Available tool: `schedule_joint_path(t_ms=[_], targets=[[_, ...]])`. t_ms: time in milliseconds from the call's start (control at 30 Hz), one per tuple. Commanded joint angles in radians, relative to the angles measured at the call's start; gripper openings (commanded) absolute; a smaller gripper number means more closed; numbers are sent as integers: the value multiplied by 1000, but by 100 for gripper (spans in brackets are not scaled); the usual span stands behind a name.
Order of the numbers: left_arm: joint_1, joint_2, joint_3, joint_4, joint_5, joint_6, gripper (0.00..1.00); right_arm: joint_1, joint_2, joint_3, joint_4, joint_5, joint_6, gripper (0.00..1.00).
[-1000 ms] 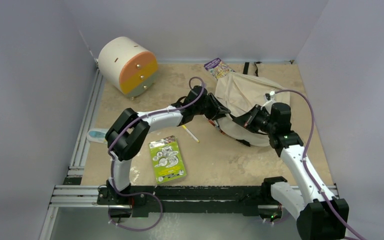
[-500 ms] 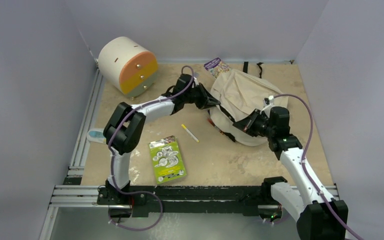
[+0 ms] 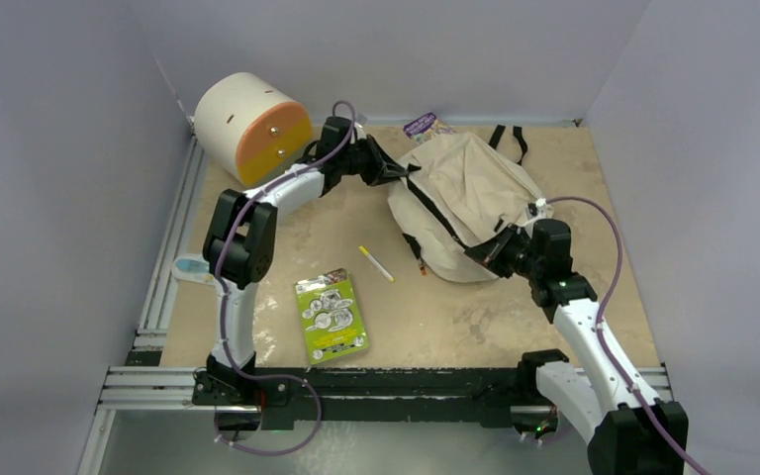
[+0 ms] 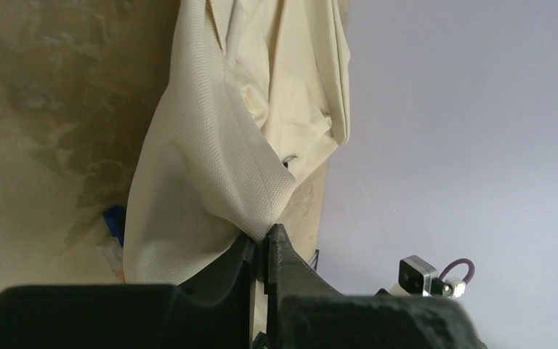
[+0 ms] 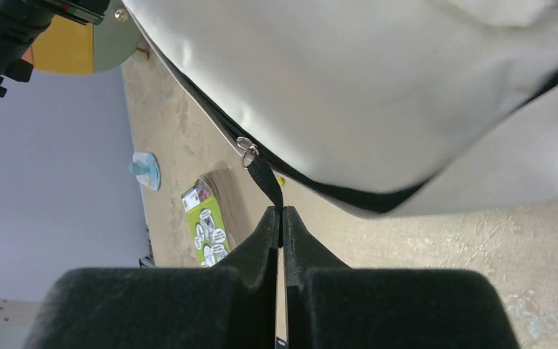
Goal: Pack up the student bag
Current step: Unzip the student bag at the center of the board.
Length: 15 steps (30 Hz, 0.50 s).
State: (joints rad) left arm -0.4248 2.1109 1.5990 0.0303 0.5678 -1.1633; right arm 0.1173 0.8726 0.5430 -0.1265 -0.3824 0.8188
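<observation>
At the far left, a small pale-blue item (image 3: pixel 194 267) is lying near the rail; it is too small for you to identify. In the back left corner, the cream drawer unit (image 3: pixel 247 124) is sitting with its orange front turned toward the middle of the table (image 3: pixel 435 317).

Your left arm is reaching from its base toward the back. Just right of it, a green packet (image 3: pixel 332 317) is lying flat near the front, and a yellow-and-white pen (image 3: pixel 376 263) is lying a little beyond it, apart from the bag.

Your left gripper (image 3: pixel 393 173) is sitting at the bag's back left edge. In the left wrist view, the left gripper (image 4: pixel 264 243) is pressing its fingers together on a fold of cream fabric, which is pulling taut from that pinch. A purple booklet (image 3: pixel 426 126) is lying at the back wall, just beside the bag's top.

The student bag (image 3: pixel 465 198) is lying on the right half of the table, between the two grippers, its black straps trailing toward the back wall.

Your right gripper (image 3: pixel 480 250) is meeting the bag's near edge. In the right wrist view, the right gripper (image 5: pixel 282 218) is pinching the black zipper pull tab (image 5: pixel 265 178), which is hanging from the dark zipper line.
</observation>
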Motion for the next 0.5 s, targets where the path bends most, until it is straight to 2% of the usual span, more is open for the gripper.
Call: schedule_joint_path(t_ms=[0,267,400,467], targets=[[69,6,93,-12,-2,104,0,0,-36,-18,-19,82,53,0],[156,-8,83,-72,35,175,0,0,-38,-18,-34,140,72,0],[172,-17,101,-117,93,225,0,0,-33,-27,2,82,48,0],[168,-36,89,-132,134,242,12,0,-21,-34,34,33,15,0]])
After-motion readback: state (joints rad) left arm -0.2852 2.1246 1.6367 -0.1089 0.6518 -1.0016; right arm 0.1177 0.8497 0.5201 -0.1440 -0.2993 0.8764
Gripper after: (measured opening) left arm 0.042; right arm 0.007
